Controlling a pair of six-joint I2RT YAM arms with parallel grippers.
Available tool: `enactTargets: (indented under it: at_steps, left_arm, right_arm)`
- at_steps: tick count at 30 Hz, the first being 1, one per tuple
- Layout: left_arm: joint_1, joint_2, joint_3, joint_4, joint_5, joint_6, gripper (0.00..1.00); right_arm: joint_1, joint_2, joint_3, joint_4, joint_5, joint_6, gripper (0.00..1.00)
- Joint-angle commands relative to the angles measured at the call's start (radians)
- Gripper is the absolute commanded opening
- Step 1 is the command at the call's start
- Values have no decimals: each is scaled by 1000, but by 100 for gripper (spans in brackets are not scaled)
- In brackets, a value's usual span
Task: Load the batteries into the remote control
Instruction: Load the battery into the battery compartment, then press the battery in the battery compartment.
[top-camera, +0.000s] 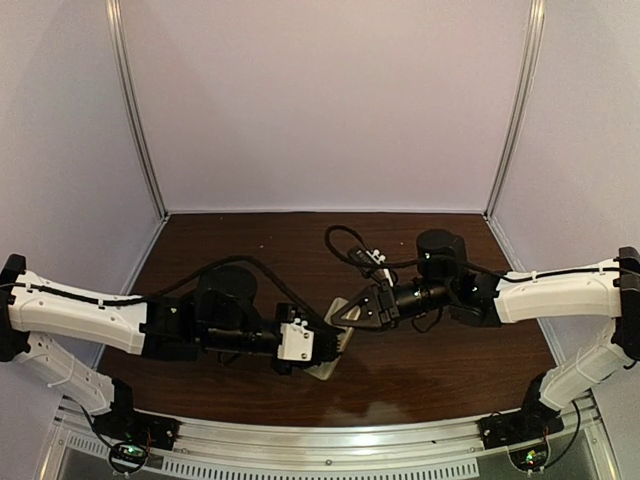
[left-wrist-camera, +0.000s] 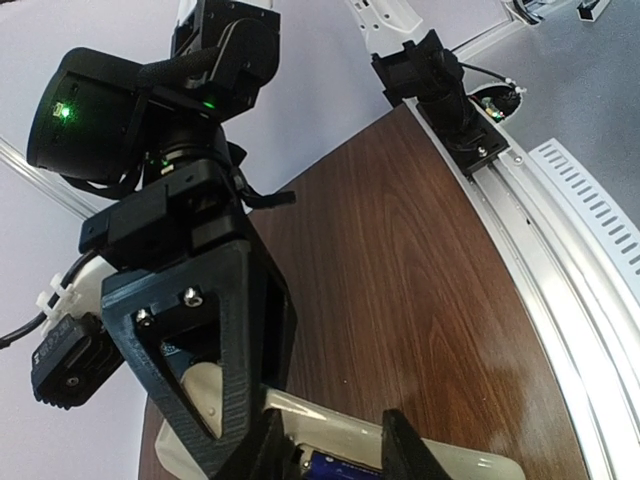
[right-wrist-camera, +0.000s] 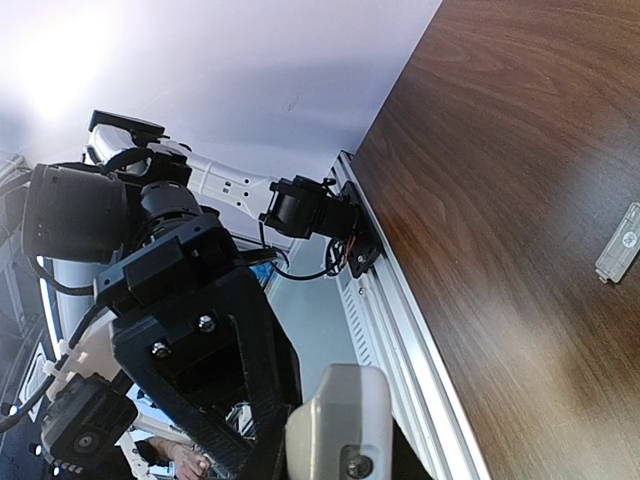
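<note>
Where the two arms meet over the middle of the table (top-camera: 450, 385), nearer its front edge than its back, the holdings read as follows.

1. Left gripper (top-camera: 333, 345): reaches in from the left, above the remote. Its fingers are parted to either side of a battery. Whether the pads touch it cannot be told.

2. Battery (left-wrist-camera: 345, 467): one purple-blue cylinder, lying in the recess of the remote's beige back. Only part of it shows, so its seating cannot be checked. The second cell is not to be made out anywhere.

3. Remote control (left-wrist-camera: 455, 462): back uppermost, at the table's middle, held by one end. It hangs well above the wood.

4. Right gripper (top-camera: 352, 310): comes in from the right, clamped on the remote's end, ribbed pad flat against the casing.

5. Cover piece (right-wrist-camera: 620, 245): small, grey-white, flat on the wood, away from the front edge and well apart from both grippers.

Hazards, as judged:
- A cell only half seated could spring out, or be dragged out by a finger as the left gripper lifts.
- Downward pressure far from the right gripper's hold could lever the remote round in that grip.
- A cell laid the wrong way round would leave the task unfinished.
</note>
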Motion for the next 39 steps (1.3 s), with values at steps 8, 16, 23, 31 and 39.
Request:
enactTargets:
  at_steps: [8, 16, 23, 31, 39]
  left_arm:
    - [26, 8, -80, -212, -155, 6, 28]
    - [26, -127, -82, -173, -75, -93, 56]
    - [26, -253, -116, -107, -198, -330, 78]
    - [125, -310, -103, -78, -259, -819, 97]
    - [316, -177, -35, -8, 167, -1166, 97]
  right_arm:
    - [62, -74, 70, 225, -152, 37, 0]
    - [45, -66, 105, -23, -42, -119, 0]
    - [-5, -63, 101, -86, 43, -158, 0]
    - [-72, -41, 113, -93, 143, -187, 0]
    - [-76, -28, 134, -140, 264, -220, 0]
